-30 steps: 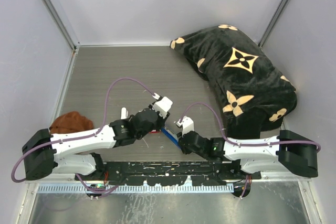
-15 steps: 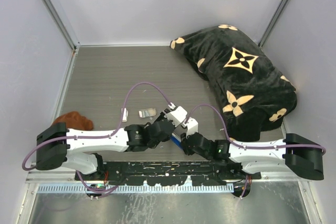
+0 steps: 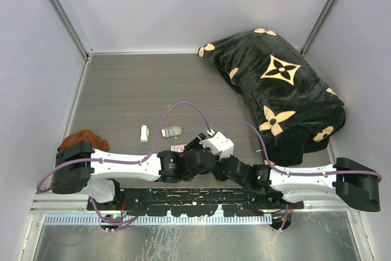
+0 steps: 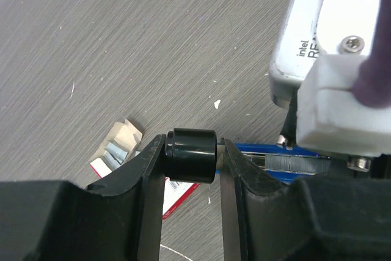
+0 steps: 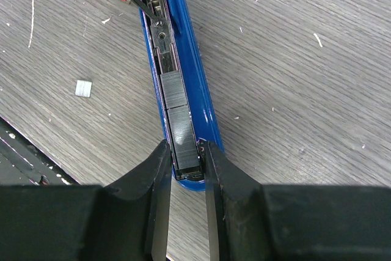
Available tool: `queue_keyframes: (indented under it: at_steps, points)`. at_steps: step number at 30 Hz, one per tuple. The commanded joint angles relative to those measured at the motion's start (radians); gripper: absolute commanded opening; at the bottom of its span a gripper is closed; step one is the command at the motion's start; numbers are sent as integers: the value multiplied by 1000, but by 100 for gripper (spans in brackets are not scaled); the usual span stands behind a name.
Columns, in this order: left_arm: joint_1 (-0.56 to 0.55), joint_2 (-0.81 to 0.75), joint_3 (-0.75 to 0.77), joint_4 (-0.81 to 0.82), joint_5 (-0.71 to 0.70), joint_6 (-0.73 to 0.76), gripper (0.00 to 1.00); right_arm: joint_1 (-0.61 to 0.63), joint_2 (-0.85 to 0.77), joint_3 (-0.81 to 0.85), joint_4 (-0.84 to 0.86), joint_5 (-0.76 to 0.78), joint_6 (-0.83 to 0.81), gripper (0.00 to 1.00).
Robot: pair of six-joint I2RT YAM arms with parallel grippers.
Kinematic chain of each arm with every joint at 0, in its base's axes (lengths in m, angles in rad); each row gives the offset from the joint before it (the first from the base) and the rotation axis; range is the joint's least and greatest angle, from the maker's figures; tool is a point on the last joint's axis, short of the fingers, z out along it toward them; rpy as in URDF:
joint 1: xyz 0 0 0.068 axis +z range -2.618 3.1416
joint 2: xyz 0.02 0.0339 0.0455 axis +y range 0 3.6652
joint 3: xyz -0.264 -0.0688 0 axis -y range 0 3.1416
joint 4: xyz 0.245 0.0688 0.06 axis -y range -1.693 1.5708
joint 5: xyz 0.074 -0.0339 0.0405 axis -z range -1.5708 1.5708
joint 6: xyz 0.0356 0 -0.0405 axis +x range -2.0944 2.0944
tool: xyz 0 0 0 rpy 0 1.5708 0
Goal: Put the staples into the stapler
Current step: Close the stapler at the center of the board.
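Staples [image 5: 177, 120] in stapler [image 5: 200, 90] channel, right fingers [image 5: 154, 194] gripping its end

One stapler [image 5: 195, 90], one cardboard box [image 3: 178, 148]

Front-centre of the grey wood-grain bench [image 3: 122, 84] is jammed, with the left claw [image 4: 191, 145] and right claw [image 5: 184, 146] nose to nose. The right wrist's white camera housing [image 4: 330, 59] overhangs the slim blue stapler [image 5: 197, 90]. Right claw fingers sit tight on both sides of the stapler's near end, no way in there. Left claw's gap is filled by a black cylindrical piece [image 4: 191, 157]. The channel with the silvery staples [image 5: 177, 114] lies uncovered between the claws. An open red-and-white cardboard box [image 4: 119, 151] crowds the stapler's far end. A black monogrammed blanket heap [image 3: 281, 90] blocks right rear, and a brown cloth lump [image 3: 82, 140] sits at the left edge. A small white oblong piece [image 3: 144, 132] lies mid-left. Rear-left bench is open.
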Motion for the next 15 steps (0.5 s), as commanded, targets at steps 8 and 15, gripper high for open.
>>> queue_keyframes:
  at_steps: [8, 15]
  points:
    - [-41, 13, 36, 10, 99, -192, 37, -17, -28, -37, 47, 74, 83, 22]
    - [-40, 33, 64, 37, 122, -176, 47, -17, -14, -45, 76, 23, 70, 25]
